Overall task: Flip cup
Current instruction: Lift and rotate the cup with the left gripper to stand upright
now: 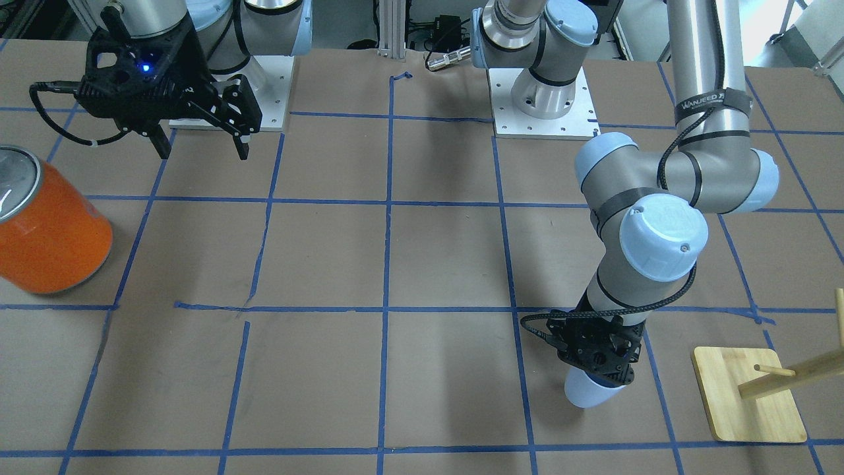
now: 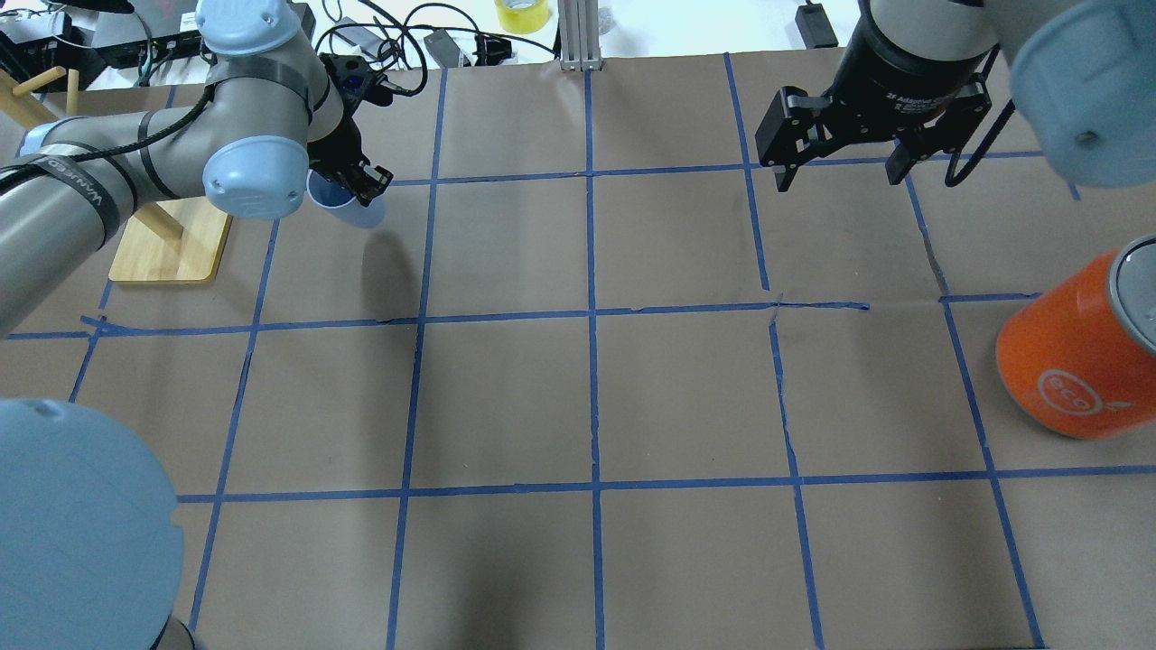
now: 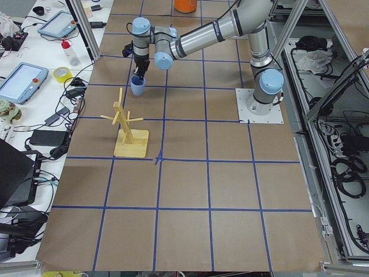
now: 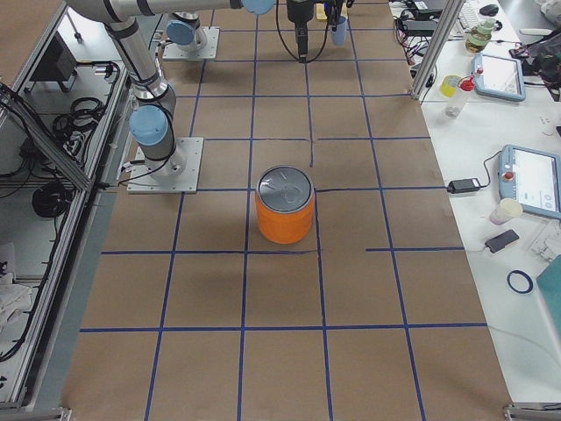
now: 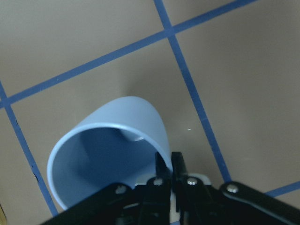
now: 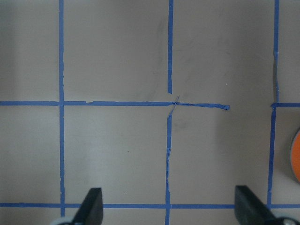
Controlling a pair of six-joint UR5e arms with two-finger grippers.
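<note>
We see a brown tabletop [image 2: 686, 397] gridded with blue tape [image 2: 593, 397]; the left tool [image 5: 169, 163] pinches the tilted cup [image 5: 126, 117] by its rim, and the right tool [image 2: 838, 176] hangs spread wide.

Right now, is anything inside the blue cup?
The cup looks empty, just darker blue inside. The jaws of the left gripper pinch its rim; its black body hides the nearest bit.

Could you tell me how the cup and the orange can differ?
The cup is small and pale blue; the can is far larger, orange with a silver top. The cup is tilted, pinched at its rim by the left gripper; the can stands upright on the table. Both are round.
</note>
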